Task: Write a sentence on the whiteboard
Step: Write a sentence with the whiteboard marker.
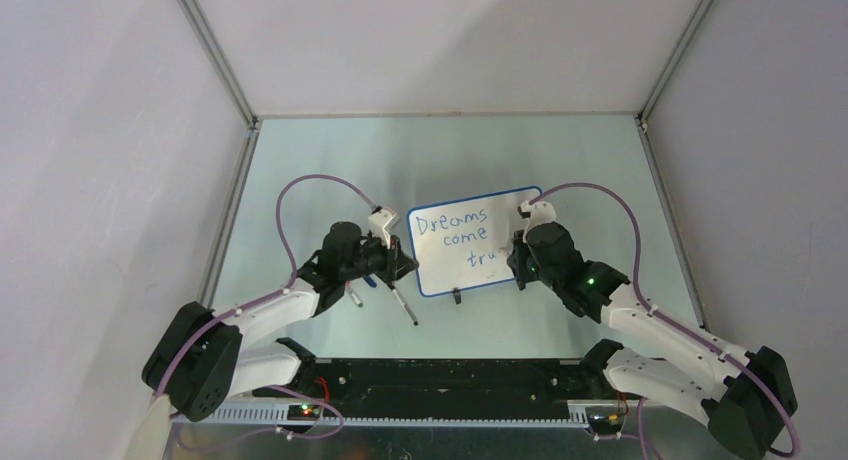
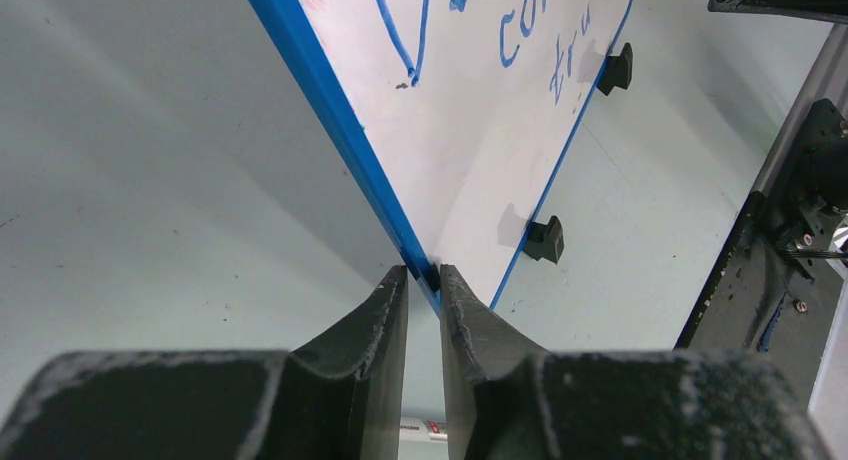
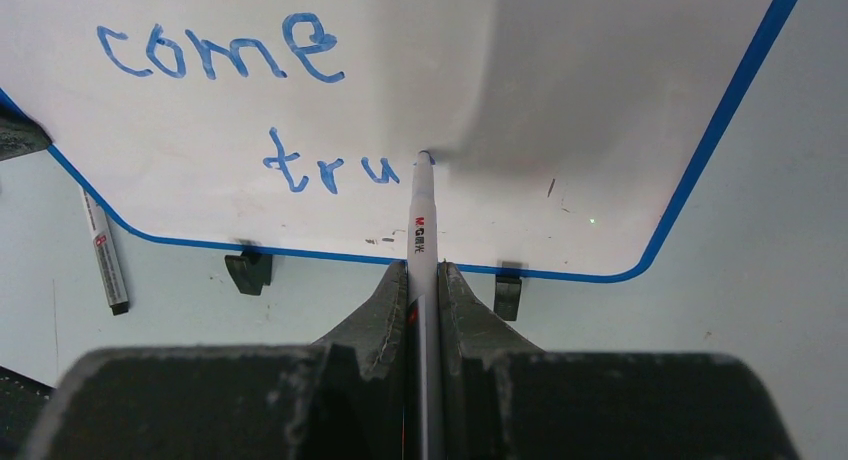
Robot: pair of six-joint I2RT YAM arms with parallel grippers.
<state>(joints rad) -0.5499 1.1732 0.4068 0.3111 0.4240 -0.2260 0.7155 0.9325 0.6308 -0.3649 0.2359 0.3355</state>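
The whiteboard (image 1: 500, 212) stands at a slant on the table between the arms, blue-rimmed, with two black clip feet on its near edge. The sentence (image 1: 452, 235) reads "Dreams come tru" in blue. My left gripper (image 2: 424, 275) is shut on the whiteboard's (image 2: 480, 130) blue rim at its left corner. My right gripper (image 3: 425, 270) is shut on a white marker (image 3: 421, 210). The marker's tip touches the whiteboard (image 3: 600, 100) just right of the "tru" (image 3: 330, 168), below "come" (image 3: 220, 52). From above, the right gripper (image 1: 510, 252) sits over the board's right half and the left gripper (image 1: 405, 258) at its left edge.
Two loose markers (image 1: 403, 307) (image 1: 353, 296) lie on the table near the left gripper; one marker (image 3: 104, 250) shows left of the board in the right wrist view. Clip feet (image 3: 248, 270) (image 3: 508, 292) stick out from the near rim. White walls enclose the table.
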